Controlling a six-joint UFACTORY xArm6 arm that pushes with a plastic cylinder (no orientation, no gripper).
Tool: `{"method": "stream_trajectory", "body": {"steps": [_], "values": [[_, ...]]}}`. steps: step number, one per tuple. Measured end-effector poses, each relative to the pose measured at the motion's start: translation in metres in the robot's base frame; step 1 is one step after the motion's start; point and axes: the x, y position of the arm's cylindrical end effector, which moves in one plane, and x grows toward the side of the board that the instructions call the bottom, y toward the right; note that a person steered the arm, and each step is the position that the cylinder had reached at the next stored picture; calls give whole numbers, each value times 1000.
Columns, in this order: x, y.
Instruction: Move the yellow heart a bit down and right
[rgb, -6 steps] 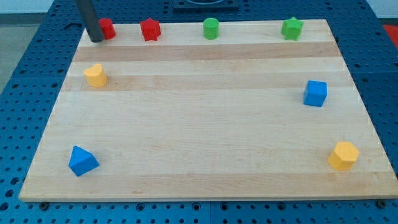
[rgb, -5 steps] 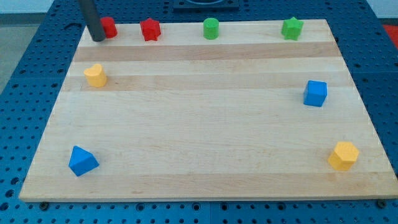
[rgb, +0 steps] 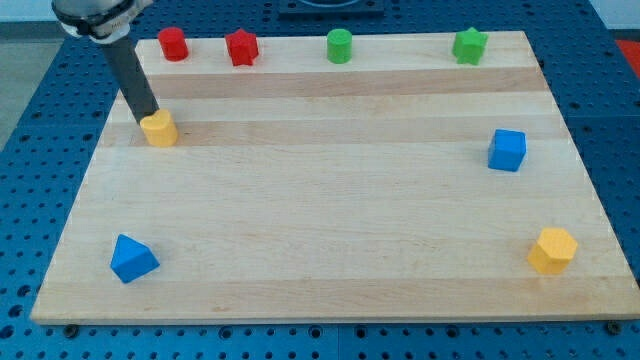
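The yellow heart (rgb: 159, 129) lies near the wooden board's left edge, in the upper half. My tip (rgb: 146, 119) is at the heart's upper left side and touches it. The dark rod slants up toward the view's top left.
Along the board's (rgb: 320, 220) top edge stand a red cylinder (rgb: 174, 43), a red star (rgb: 241, 47), a green cylinder (rgb: 340, 46) and a green star (rgb: 469, 45). A blue cube (rgb: 507, 150) and a yellow hexagon (rgb: 552, 250) sit at the right. A blue triangle (rgb: 132, 258) sits at the bottom left.
My tip has moved down from beside the red cylinder to the yellow heart's upper left. The heart has shifted slightly down and right.
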Motion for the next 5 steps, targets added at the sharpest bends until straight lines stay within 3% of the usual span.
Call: {"method": "stream_trajectory", "body": {"steps": [5], "values": [[118,65]]}}
